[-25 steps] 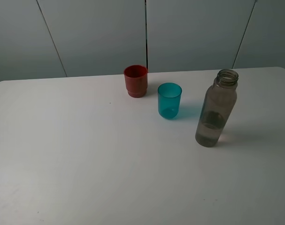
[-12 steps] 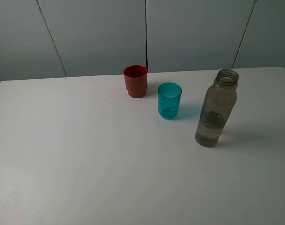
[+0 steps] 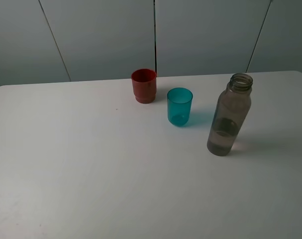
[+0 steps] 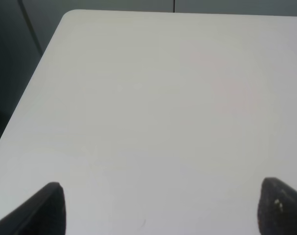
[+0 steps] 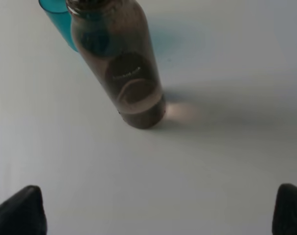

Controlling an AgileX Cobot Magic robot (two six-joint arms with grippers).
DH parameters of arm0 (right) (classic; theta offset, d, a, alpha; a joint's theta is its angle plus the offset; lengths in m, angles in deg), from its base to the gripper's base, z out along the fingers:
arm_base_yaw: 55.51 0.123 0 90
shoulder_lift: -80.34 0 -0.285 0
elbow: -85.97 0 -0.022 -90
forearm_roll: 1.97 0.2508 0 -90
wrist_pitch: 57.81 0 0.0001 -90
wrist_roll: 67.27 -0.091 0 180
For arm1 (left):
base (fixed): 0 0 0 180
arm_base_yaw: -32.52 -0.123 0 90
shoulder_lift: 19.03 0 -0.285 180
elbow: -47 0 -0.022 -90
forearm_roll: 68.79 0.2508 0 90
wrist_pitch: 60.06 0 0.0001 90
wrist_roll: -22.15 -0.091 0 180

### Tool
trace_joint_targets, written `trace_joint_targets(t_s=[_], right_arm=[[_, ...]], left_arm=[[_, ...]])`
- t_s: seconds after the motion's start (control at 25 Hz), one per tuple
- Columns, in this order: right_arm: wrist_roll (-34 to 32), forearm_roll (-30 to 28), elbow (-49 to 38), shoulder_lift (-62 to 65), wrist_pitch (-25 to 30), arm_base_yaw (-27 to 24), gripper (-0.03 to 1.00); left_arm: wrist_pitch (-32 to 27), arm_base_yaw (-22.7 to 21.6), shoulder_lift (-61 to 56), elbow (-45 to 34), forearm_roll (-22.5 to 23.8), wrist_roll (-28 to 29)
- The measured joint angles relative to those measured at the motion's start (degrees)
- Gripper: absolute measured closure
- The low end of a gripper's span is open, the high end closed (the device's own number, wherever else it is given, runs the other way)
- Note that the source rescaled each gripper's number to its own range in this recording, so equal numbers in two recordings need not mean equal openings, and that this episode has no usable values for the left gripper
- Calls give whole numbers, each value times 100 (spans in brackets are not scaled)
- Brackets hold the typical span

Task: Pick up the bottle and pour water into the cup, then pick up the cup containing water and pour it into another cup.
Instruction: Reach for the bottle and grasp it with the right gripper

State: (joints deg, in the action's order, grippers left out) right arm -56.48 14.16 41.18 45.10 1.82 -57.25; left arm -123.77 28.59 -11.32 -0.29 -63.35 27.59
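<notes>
Grey-brown bottle stands upright near teal cup, red cup beyond.

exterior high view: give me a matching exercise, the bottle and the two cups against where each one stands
Things:
1. bottle
2. teal cup
3. red cup

Places:
a. farthest back and leftmost of the three
b. in the middle of the three
c. rightmost and nearest the front

Pairs: 1-c, 2-b, 3-a
</notes>
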Motion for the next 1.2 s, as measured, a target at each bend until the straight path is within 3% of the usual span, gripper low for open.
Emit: trace_joint_targets(t_s=[0.28,0.56,0.84,0.96,1.2], right_arm=[[124,229,-243,-272,-299,0,-3],[181,1079,-495,-556,-1316,0,-3],[184,1316,-1038,-1013,-2087,0,-3],[184,1440,-1251,-1074,-2551,248,-3],[184,1507,-1844,-1235,-3672,1356,-3]], left_arm=[[0,0,0,0,0,0],[0,0,0,0,0,0],[0,0,0,0,0,0],[0,0,0,0,0,0],[0,0,0,0,0,0]])
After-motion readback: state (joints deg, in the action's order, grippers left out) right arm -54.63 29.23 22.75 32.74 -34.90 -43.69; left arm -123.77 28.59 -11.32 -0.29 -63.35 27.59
